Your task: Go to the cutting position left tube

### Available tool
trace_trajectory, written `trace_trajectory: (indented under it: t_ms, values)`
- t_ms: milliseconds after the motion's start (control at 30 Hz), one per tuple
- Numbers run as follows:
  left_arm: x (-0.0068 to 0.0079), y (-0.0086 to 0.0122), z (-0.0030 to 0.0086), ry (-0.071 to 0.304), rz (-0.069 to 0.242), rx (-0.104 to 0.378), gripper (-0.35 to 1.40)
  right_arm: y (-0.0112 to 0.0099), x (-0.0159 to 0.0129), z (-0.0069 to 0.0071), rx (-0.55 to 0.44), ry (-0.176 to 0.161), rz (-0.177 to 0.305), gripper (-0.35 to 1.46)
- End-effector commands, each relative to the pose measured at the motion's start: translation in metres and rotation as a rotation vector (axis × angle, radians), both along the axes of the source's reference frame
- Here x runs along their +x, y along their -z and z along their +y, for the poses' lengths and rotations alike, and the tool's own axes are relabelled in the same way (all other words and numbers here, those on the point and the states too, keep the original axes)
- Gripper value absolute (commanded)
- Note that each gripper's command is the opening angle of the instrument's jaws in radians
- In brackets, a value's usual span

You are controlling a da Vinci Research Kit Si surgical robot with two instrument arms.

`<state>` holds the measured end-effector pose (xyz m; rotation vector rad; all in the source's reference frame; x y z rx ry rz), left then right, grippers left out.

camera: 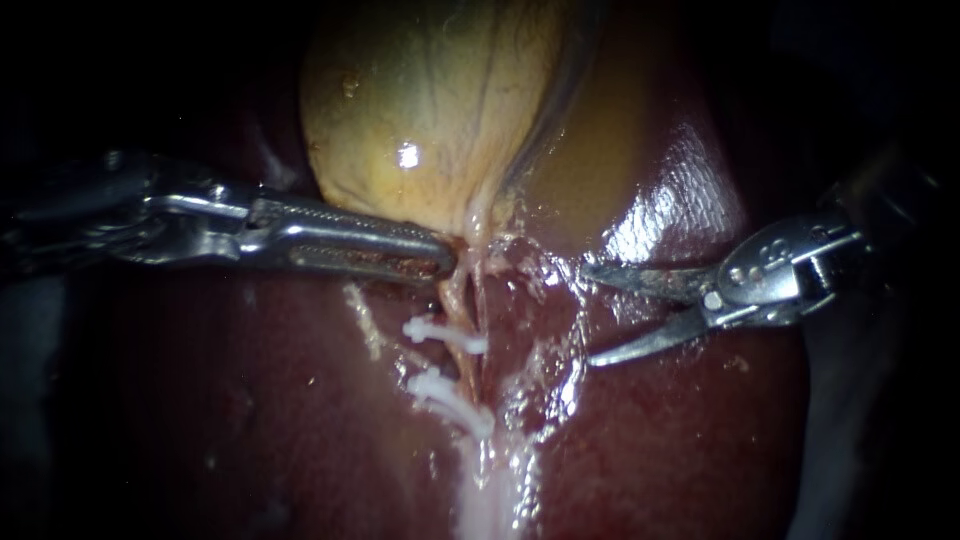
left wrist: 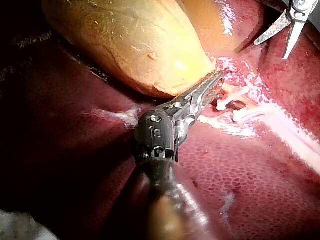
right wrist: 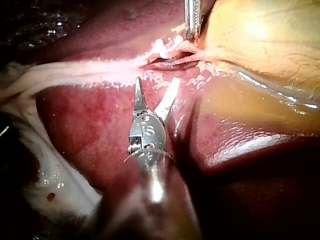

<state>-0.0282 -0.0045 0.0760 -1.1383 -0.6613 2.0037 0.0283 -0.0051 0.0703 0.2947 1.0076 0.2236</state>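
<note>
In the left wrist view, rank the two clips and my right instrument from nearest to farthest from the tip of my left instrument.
Measured from the left instrument:
1. First clip, on the gallbladder side, right beside the tip.
2. Second clip, just beyond the first, away from the gallbladder.
3. Right instrument, jaws open, clearly beyond both clips.
</note>
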Motion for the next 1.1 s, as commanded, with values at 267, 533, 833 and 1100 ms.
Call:
trace_trajectory:
  t_ms: [267,533,833,1100]
  values:
    - [0.0015,0.002,-0.0001,-0.006,-0.006,0.007,-0.35,0.0,0.0003,-0.0001,0.002,0.002,0.006,1.43]
    - [0.0031,0.0063,0.0004,0.024,-0.034,0.018,-0.35,0.0,0.0005,-0.0001,0.005,0.004,0.012,1.43]
    - [0.0029,0.0075,0.0002,0.025,-0.038,0.008,-0.35,0.0002,0.0012,-0.0006,0.01,0.012,0.022,1.43]
    - [0.0029,0.0072,0.0001,0.025,-0.038,0.007,-0.35,-0.0011,0.0042,-0.0026,0.027,0.024,0.04,1.43]
